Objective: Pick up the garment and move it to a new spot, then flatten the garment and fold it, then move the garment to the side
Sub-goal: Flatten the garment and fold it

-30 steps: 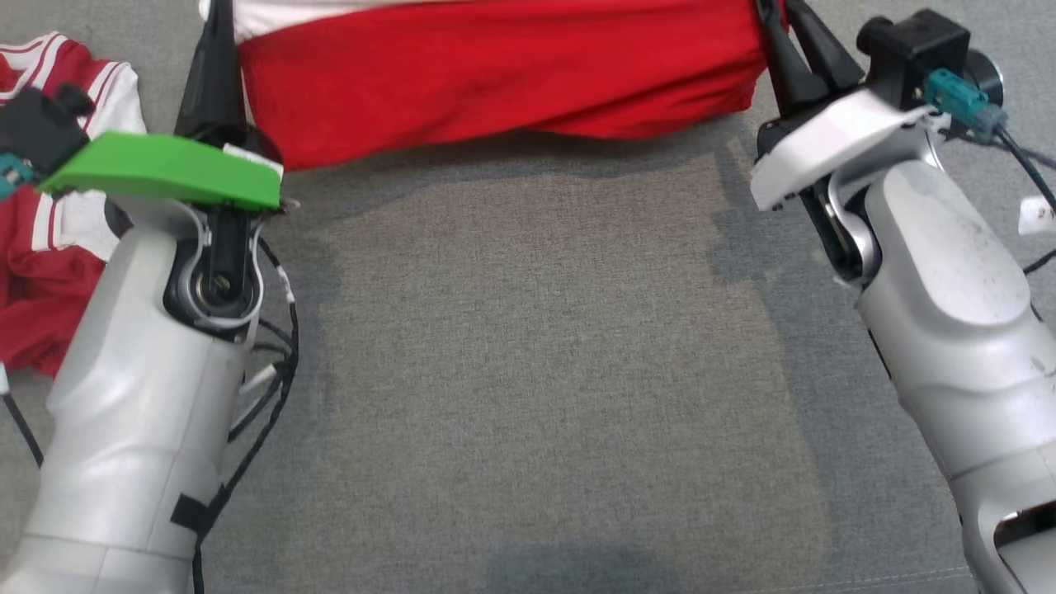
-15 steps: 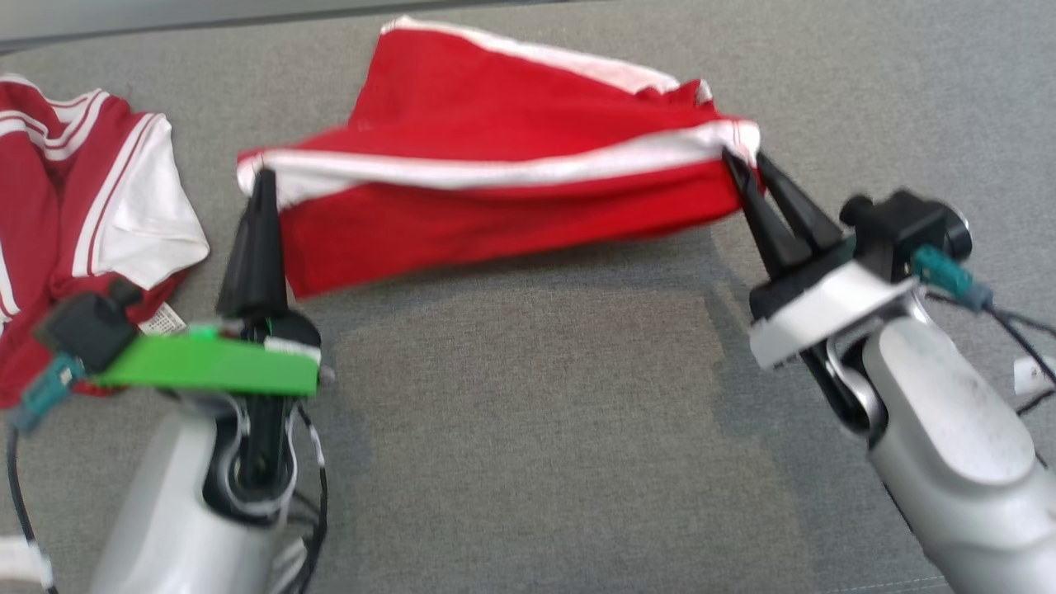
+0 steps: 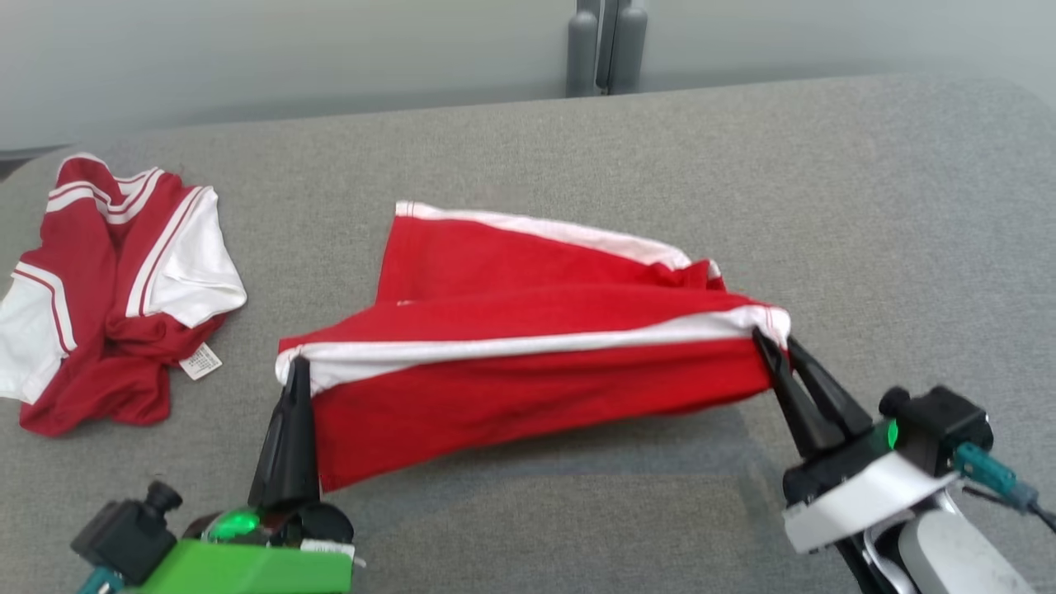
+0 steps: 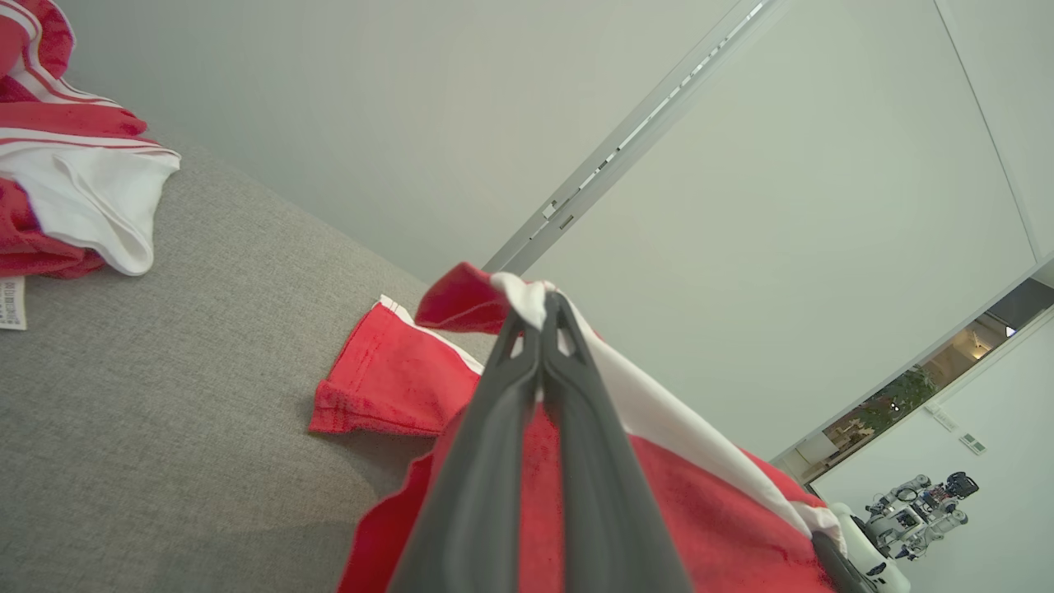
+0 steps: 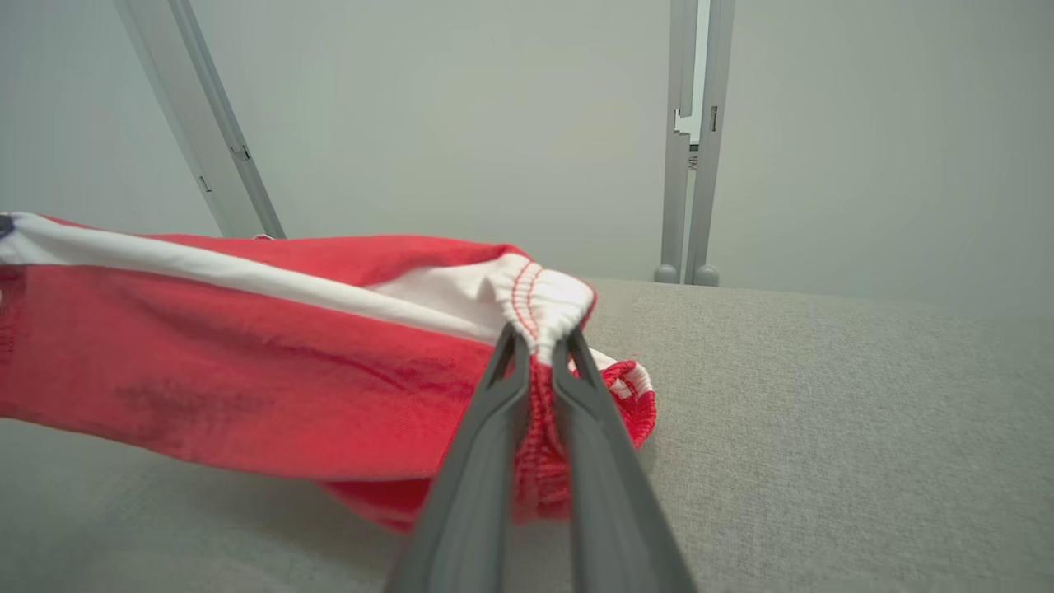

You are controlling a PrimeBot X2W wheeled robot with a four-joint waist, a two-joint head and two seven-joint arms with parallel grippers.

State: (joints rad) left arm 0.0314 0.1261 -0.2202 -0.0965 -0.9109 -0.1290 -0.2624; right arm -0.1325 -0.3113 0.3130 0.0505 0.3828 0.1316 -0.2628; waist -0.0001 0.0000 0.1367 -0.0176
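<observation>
The robot holds a red garment [image 3: 528, 379] with white side stripes stretched between its two arms over the middle of a grey cloth-covered surface [image 3: 577, 511]. The left gripper [image 3: 295, 367] pinches the garment's left corner at the white stripe, and in the left wrist view its jaws [image 4: 547, 303] are pressed tight together on the cloth. The right gripper [image 3: 774, 340] grips the right end at the gathered white waistband. In the right wrist view its jaws [image 5: 539, 333] stand narrow, with a bunch of fabric between them.

The near edge of the garment hangs raised between the two arms and casts a shadow on the surface beneath. Its far part trails back and lies on the surface, with one hemmed corner flat at the far left of the garment.

A crumpled red-and-white shirt [image 3: 115, 289] lies well apart at the far left of the surface, its label showing at the near edge. A grey post [image 3: 606, 45] stands against the pale wall [image 3: 289, 58] beyond the far edge.
</observation>
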